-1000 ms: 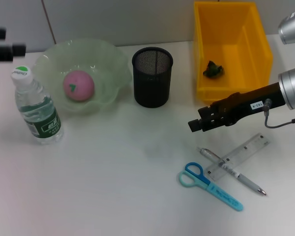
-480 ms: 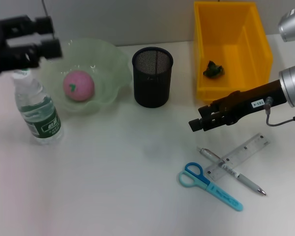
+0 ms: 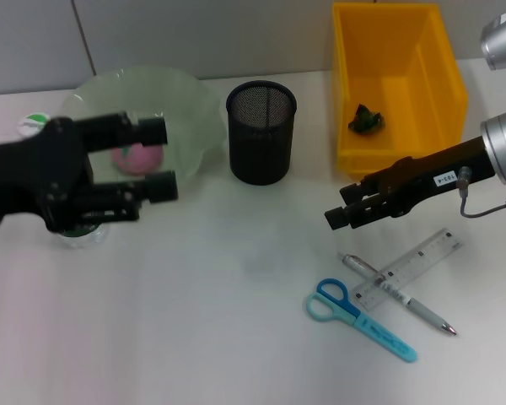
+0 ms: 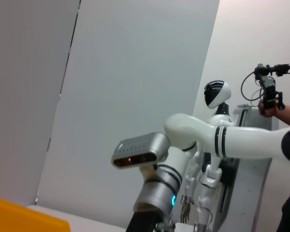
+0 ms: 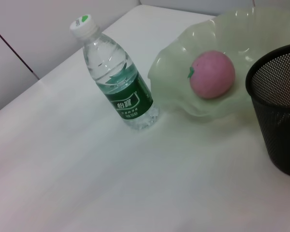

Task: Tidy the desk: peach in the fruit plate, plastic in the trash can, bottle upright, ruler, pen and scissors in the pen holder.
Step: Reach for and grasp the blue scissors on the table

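Head view: a white desk (image 3: 194, 321). At the far left, the left gripper (image 3: 160, 158) reaches in over the fruit plate (image 3: 190, 101), its two black fingers spread apart and holding nothing. It hides part of the peach (image 3: 143, 157), which lies in the plate, and most of the bottle (image 3: 35, 123); only the bottle's cap and base show there. The right wrist view shows the bottle standing upright just beside the plate. The black pen holder (image 3: 261, 132) stands in the middle at the back. To its right is the yellow trash can (image 3: 399, 84), with a small dark green scrap (image 3: 365, 118) inside. The right gripper (image 3: 336, 216) hangs above the desk in front of the can; whether its fingers are apart or together cannot be told. Nearer the robot, the pen lies across the ruler, and the scissors (image 3: 358, 319) lie just beside them.
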